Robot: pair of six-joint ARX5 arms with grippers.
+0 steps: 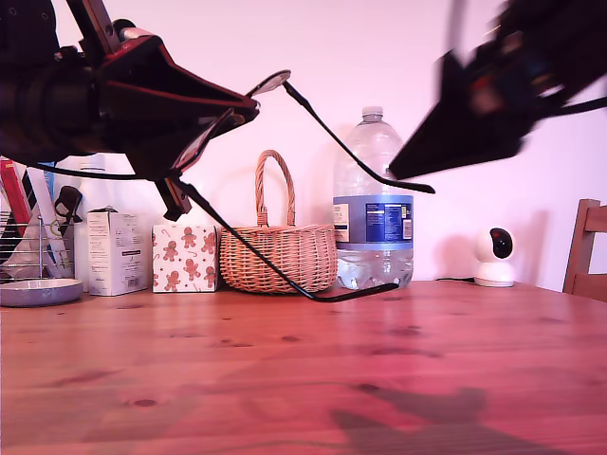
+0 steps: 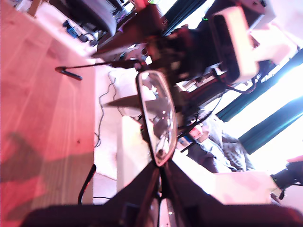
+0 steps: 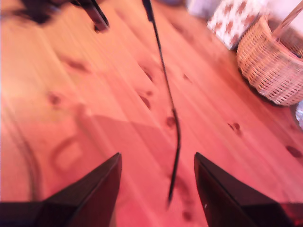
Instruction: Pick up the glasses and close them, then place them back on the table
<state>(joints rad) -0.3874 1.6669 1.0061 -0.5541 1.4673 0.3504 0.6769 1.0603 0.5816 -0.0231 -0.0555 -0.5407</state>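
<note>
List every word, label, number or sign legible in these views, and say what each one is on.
No text can be read.
Water bottle: the blue label carries white print and a panel, too small to read.
White carton: dark print on its face, too blurred to read.
Gingerbread box: figures only, no words visible.
Glasses, wicker basket and white camera: no markings visible.

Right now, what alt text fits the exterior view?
My first end effector holds the open glasses in the air above the table, while my second end effector, open, reaches toward one temple arm in front of a wicker basket and water bottle.
</note>
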